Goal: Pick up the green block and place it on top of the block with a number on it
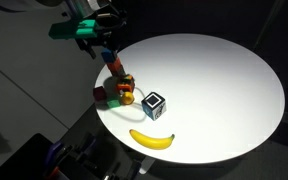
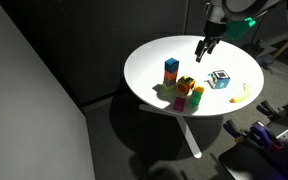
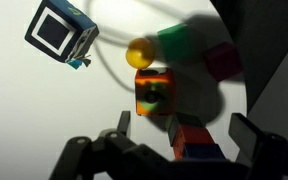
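Spread wide and empty, the black Robotiq gripper (image 3: 184, 128) hangs over the round white table (image 2: 149, 55). In the wrist view a black-and-white cube (image 3: 59, 30) lies at ten o'clock from the multicoloured yellow-orange numbered cube (image 3: 152, 92). The plain green block (image 3: 176, 42) rests on the table at one o'clock, just beside it.

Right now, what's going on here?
The arm's gripper hovers open and empty above a cluster of blocks on the round white table. The green block sits on the table beside a pink cube, not yet picked up. The multicoloured block nearby has nothing on top.
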`<move>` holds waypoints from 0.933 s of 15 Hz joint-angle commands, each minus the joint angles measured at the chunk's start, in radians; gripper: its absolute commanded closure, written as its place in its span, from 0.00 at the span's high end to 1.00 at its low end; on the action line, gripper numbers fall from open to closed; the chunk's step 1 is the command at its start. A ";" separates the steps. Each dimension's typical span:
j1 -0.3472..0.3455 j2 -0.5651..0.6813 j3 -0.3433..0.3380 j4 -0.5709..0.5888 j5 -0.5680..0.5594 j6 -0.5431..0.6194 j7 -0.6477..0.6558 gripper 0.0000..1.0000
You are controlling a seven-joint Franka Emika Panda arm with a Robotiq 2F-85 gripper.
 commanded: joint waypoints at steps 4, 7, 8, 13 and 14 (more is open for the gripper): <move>0.012 0.030 0.010 -0.004 -0.018 0.024 0.009 1.00; 0.025 0.065 0.017 -0.001 -0.021 0.033 0.010 1.00; 0.030 0.078 0.017 -0.001 -0.029 0.035 0.015 1.00; 0.052 0.133 0.007 -0.010 -0.098 0.086 0.038 1.00; 0.058 0.146 0.002 -0.012 -0.121 0.112 0.048 1.00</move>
